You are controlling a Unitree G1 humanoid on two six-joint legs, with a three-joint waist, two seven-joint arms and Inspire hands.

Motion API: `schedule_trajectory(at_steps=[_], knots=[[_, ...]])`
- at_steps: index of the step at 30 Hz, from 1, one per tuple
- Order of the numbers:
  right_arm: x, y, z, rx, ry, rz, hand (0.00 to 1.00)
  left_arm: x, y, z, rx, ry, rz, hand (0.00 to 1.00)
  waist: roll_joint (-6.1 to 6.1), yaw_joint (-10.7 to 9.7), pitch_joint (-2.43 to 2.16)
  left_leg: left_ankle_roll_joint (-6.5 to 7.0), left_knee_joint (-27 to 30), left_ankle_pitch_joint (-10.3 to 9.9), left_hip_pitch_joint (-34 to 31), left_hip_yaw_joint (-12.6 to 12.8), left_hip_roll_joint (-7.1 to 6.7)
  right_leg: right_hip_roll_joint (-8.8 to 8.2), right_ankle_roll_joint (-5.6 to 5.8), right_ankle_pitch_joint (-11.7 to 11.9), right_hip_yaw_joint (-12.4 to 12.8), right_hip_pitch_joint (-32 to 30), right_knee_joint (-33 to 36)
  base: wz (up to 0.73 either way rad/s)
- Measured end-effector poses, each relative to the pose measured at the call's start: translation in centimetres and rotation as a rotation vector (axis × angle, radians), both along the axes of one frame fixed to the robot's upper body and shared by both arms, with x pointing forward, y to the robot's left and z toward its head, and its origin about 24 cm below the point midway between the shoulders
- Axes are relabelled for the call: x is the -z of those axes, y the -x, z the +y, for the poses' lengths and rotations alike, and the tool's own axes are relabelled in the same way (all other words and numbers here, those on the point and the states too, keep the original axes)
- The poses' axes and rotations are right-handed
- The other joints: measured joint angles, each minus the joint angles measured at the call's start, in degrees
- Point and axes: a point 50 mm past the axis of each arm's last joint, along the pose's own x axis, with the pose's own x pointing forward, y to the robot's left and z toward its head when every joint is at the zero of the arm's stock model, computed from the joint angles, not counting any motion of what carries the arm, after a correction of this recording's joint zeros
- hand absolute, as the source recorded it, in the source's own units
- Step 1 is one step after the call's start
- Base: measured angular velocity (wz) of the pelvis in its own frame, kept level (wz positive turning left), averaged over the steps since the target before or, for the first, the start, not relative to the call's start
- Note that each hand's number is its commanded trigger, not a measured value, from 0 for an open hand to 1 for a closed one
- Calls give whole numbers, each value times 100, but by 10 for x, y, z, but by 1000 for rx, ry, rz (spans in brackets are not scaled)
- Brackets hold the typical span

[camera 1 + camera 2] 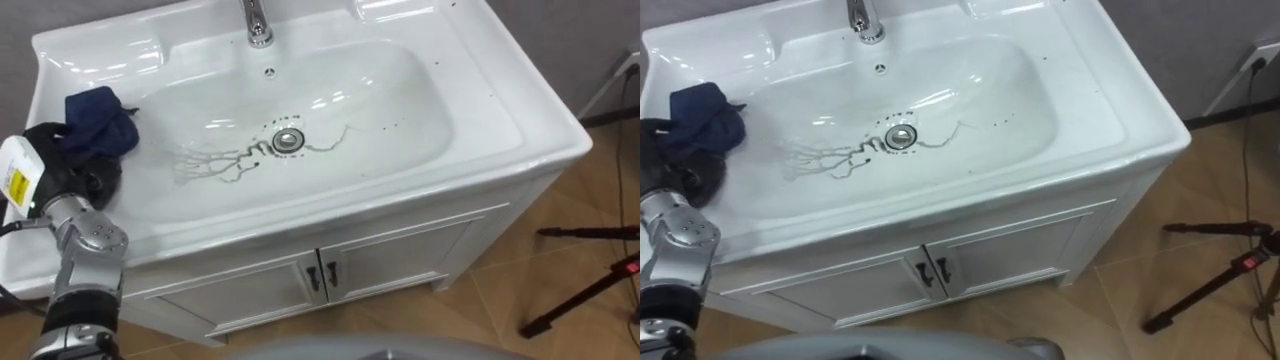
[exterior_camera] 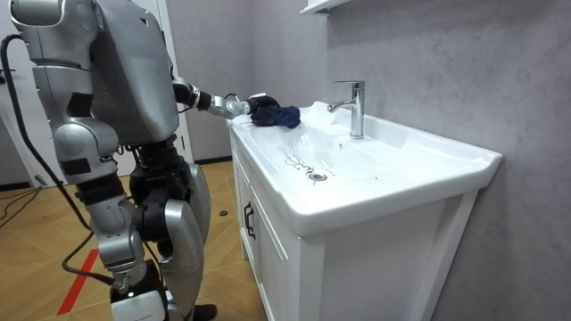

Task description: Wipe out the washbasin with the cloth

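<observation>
Left eye view puts my left hand [image 1: 48, 142] at the basin's left end, coming in from the lower left, its dark fingers curled round a dark blue cloth [image 1: 100, 120]. The cloth is bunched in a crumpled heap, partly in my grasp and partly spilling onto the white ledge at the left edge of the bowl. It sits at the top of the slope, well apart from the dirt I can see further in.

The basin [image 1: 520, 110] is a white, glossy rectangle with a wide shallow bowl. Thin dark streaks [image 1: 215, 165] branch across the bottom of the bowl between the cloth and the drain [image 1: 288, 139], and a few more trail off to the right of the drain, with small dark specks beyond them. The chrome faucet [image 1: 257, 22] stands upright at the middle of the back ledge.

Below the basin are two white cabinet doors [image 1: 400, 255] with small dark handles [image 1: 322, 275] where they meet. On the wooden floor to my right lie the black legs of a tripod [image 1: 590, 285].

From the room view I stand upright in front of the basin, my arm stretched out level over its rim to the cloth.
</observation>
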Motion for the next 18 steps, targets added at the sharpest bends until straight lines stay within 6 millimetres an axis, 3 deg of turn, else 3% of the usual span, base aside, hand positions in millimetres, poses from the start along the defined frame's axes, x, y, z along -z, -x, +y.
schedule_trajectory(at_steps=[1,3,13,18], knots=[[0,-3,1,-6,-1,-16,0,-4,-3,-2,8,-4,-22,100,-20,0,43,-6,7,3,-28,-22,0,2,-5,3,-18,-11,-11,13],[0,-5,1,-14,6,-30,0,-9,-6,-5,18,-6,-48,100,-34,2,73,-10,22,5,-94,-62,1,1,-8,5,-57,-52,-17,10],[1,-1,4,-44,-16,-47,0,-55,-29,-41,181,-52,-321,100,48,7,71,-12,2,10,-168,-83,6,-7,-7,8,-95,-148,-15,2],[2,8,6,-39,-44,-23,0,-64,-32,-56,264,-115,-340,100,28,-21,83,-12,-9,10,-104,-79,13,-3,-7,8,-100,-84,-22,0]])
